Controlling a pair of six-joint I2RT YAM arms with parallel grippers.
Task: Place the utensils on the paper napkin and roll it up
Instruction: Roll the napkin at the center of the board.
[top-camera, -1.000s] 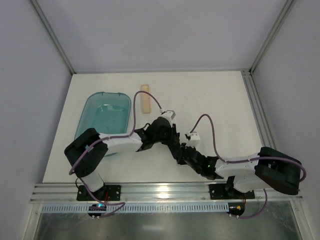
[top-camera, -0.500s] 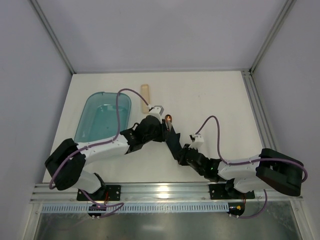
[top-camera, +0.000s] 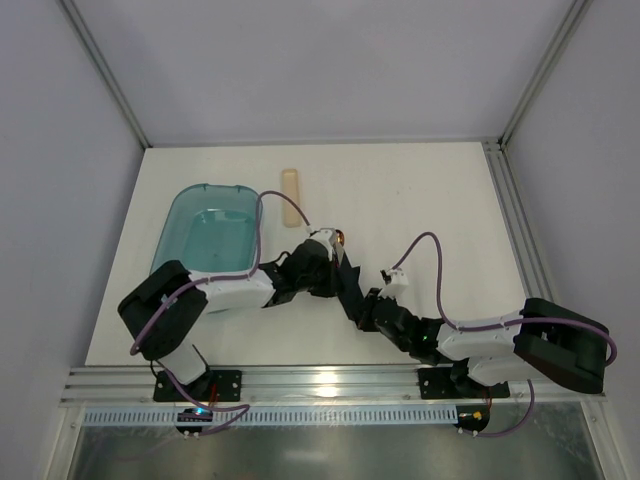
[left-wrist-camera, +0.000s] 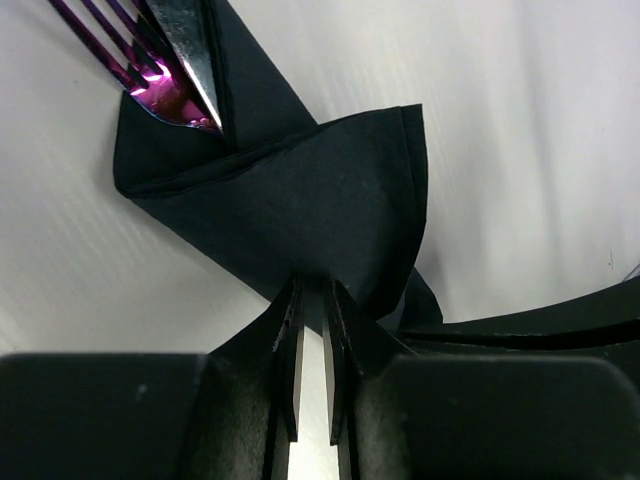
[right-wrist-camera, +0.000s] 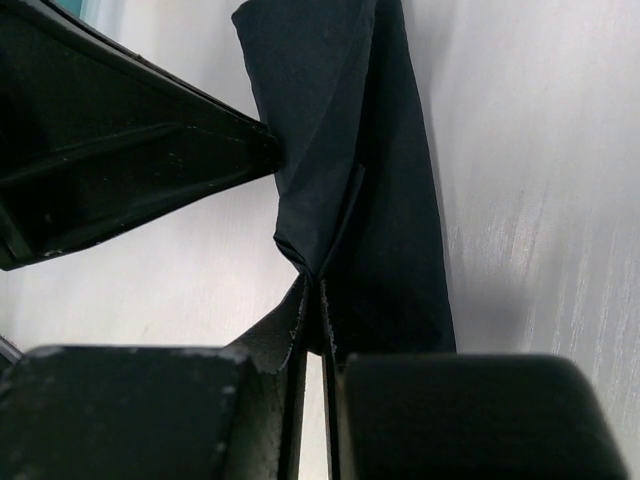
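Observation:
The dark navy paper napkin (top-camera: 347, 285) lies folded lengthwise over the utensils as a long strip between my two grippers. It shows in the left wrist view (left-wrist-camera: 300, 205) and the right wrist view (right-wrist-camera: 360, 180). A shiny utensil end (top-camera: 339, 237) sticks out at its far end; fork tines and a blade (left-wrist-camera: 165, 60) show there in the left wrist view. My left gripper (top-camera: 328, 262) is nearly shut and empty, just above the napkin (left-wrist-camera: 311, 290). My right gripper (top-camera: 366, 303) is shut on the napkin's near end (right-wrist-camera: 318, 285).
A translucent teal plastic tub (top-camera: 207, 237) stands at the left of the white table. A light wooden stick (top-camera: 290, 196) lies beyond it at the back. The metal frame rail (top-camera: 330, 385) runs along the near edge.
My left gripper has shifted slightly nearer and to the left along the napkin. One second ago the utensil tip was hidden under the left arm; it shows now. The right gripper has barely moved.

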